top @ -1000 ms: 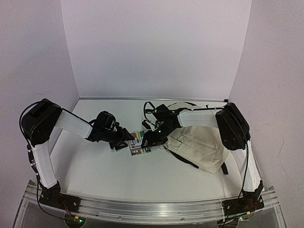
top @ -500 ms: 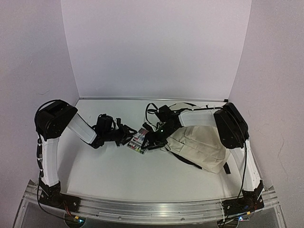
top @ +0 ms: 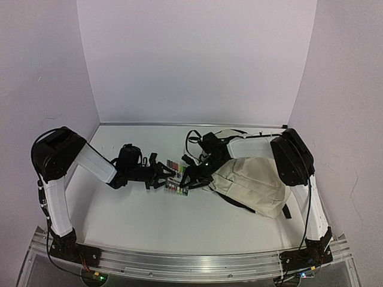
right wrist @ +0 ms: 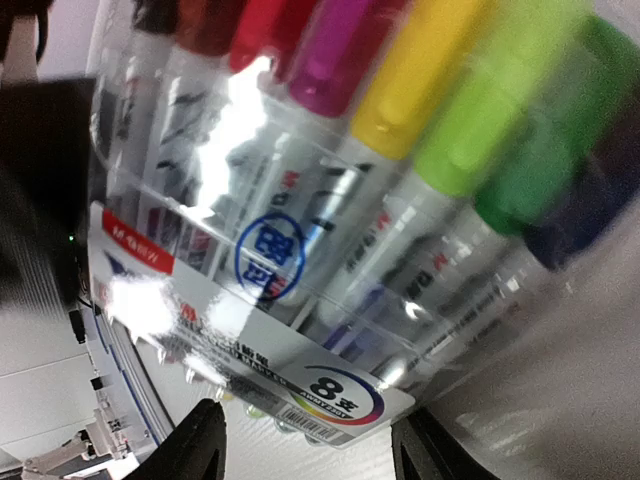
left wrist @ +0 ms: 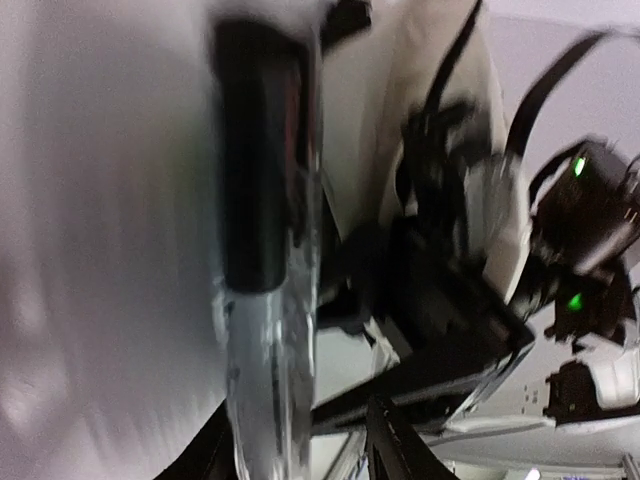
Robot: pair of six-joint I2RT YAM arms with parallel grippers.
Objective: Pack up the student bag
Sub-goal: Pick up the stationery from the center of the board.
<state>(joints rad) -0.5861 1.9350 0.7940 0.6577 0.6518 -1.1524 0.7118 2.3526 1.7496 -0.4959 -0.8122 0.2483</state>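
Observation:
A clear pack of coloured markers (top: pixel 176 179) lies on the white table between my two grippers. My left gripper (top: pixel 161 174) reaches it from the left. In the left wrist view the pack (left wrist: pixel 265 350) stands edge-on between the spread fingers of that gripper (left wrist: pixel 300 455), against one finger and apart from the other. My right gripper (top: pixel 191 174) is open at the pack's right side. Its wrist view shows the pack's label end (right wrist: pixel 300 200) just ahead of its gripper (right wrist: pixel 310 445). The cream student bag (top: pixel 254 179) lies right of the pack, partly under the right arm.
The bag's black straps (top: pixel 194 140) trail behind the right gripper. White walls close the back and both sides. The bag's cream fabric (left wrist: pixel 385 80) and the right arm's wrist (left wrist: pixel 590 200) show close ahead in the left wrist view.
The left gripper has moved right to the marker pack. The pack was tilted up half a second ago and now sits a little further right. The right gripper stayed by the pack's right side.

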